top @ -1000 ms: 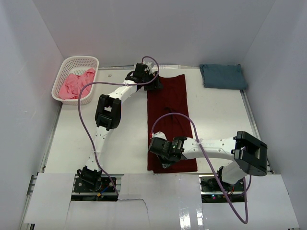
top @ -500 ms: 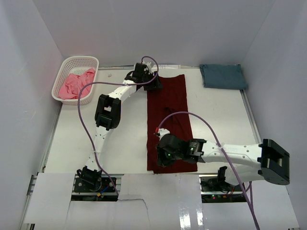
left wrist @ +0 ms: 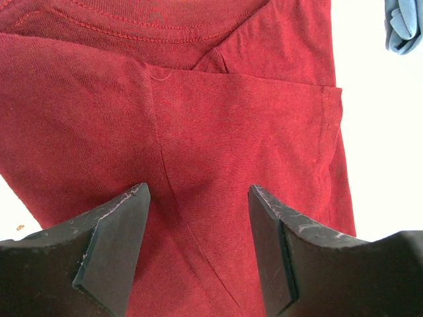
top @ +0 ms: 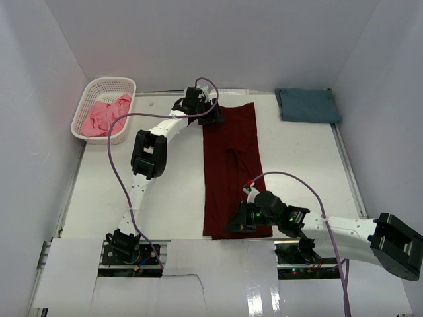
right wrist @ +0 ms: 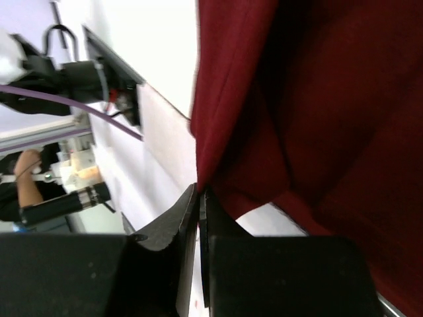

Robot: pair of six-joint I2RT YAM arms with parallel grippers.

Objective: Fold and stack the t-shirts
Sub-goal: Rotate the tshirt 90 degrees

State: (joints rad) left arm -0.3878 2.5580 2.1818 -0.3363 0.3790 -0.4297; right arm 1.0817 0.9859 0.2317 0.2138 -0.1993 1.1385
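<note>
- Right gripper [right wrist: 198,193] is clamping shut on the near hem of the maroon t-shirt [top: 231,152], just left of the hem's middle. In the wrist view the cloth edge is running straight into the closed tips.
- Left gripper [left wrist: 198,198] is standing open over the shirt's far-left corner, fingers [left wrist: 119,224] straddling cloth just below the collar seam. It's gripping nothing.
- The shirt is lying as a long strip down the middle of the desk [top: 165,198], reaching from near the far edge to the near edge.
- We're reading this as the start of the lengthwise fold, with the near hem going up to the far end.
- The pinch looks thin, right at the edge, so we're advising a slow pull or it may slip out.
- We're also advising lifting only enough to clear the lower layer and carrying straight along the strip so the side edges line up.
- The left gripper should be pinning the far end so the strip isn't sliding.
- Slate-blue t-shirt [top: 307,104] is sitting folded at the far right corner, which is likely the stack spot.
- Pink t-shirt [top: 102,117] is lying crumpled in the basket [top: 109,82] at the far left corner.
</note>
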